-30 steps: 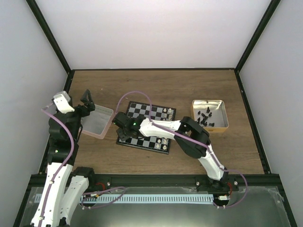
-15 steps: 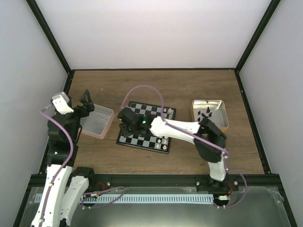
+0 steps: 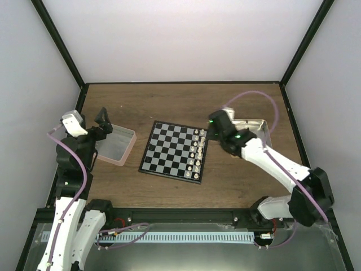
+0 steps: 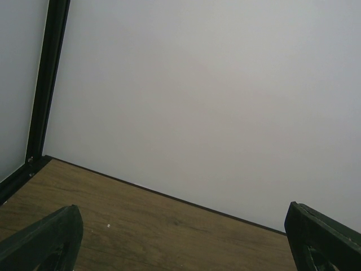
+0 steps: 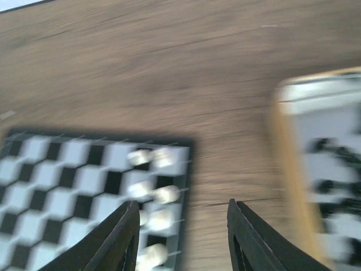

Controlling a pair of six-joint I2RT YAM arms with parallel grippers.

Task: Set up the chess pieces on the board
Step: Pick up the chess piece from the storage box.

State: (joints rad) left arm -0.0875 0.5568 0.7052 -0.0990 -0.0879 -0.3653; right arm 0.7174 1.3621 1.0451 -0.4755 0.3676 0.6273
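Observation:
The board (image 3: 172,149) lies mid-table with white chessmen (image 3: 197,149) in two files along its right side. My right gripper (image 3: 214,131) hovers over the gap between the board's right edge and the tan tray (image 3: 263,123). In the right wrist view, blurred by motion, its fingers (image 5: 127,234) stand open with nothing between them, with the board (image 5: 67,169) at lower left. Black chess pieces (image 5: 333,186) lie in the tray (image 5: 287,169) at the right. My left gripper (image 3: 103,119) hangs open and empty over the far left, facing the back wall.
A pink-rimmed clear box (image 3: 117,145) sits left of the board, under the left gripper. The right arm (image 3: 265,158) crosses over the tray and hides most of it. Walls with black corner posts (image 3: 59,51) enclose the table.
My right gripper has swung from the board's left side across to its right edge near the tray, and its jaws have opened. The left arm has not moved.

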